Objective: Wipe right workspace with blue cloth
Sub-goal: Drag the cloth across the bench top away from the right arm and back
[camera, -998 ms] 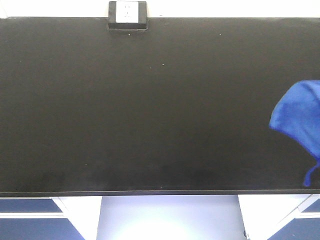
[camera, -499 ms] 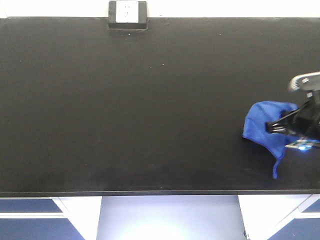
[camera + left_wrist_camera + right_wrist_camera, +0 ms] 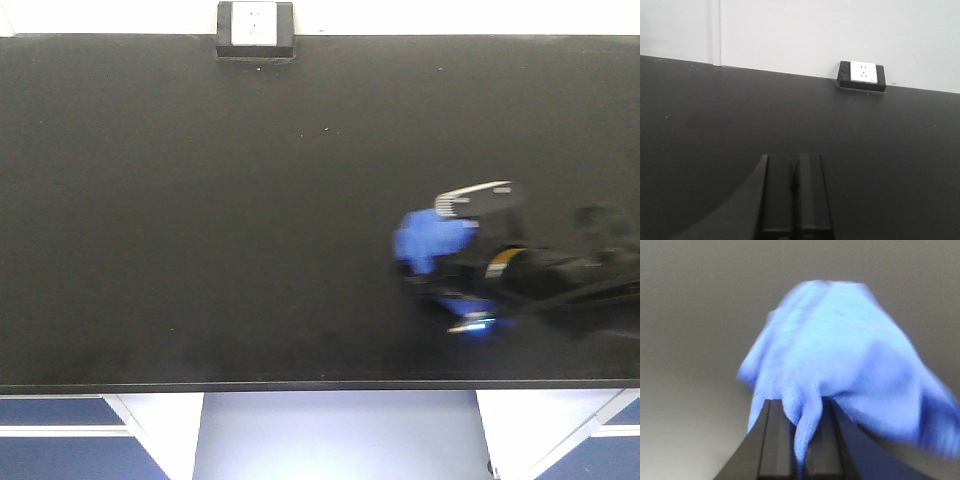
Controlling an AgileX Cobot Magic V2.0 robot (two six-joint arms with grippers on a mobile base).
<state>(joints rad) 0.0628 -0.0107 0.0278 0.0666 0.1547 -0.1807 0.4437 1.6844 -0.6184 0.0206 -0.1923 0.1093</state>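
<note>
Cloth-wiping under way, judging by the blur in the front view. Right gripper clamping a pinched fold of the blue cloth between nearly closed jaws, the rest of the fabric bunching and spilling out just ahead of the fingertips and a little to their right, pressing onto or hanging just over the right workspace; contact not certain from these views. Showing in the front view as a blue bundle leading the dark body of the right gripper, with the arm trailing off toward the right edge. Lying far beyond the claw, toward the back wall and well apart from it, the socket box. Left gripper hovering over bare benchtop with its jaws pressed together on nothing, socket box ahead and slightly right of it, no cloth in its view. Right arm plainly the one placed to do the sweeping, with untouched benchtop stretching out ahead of the cloth's leading edge.
</note>
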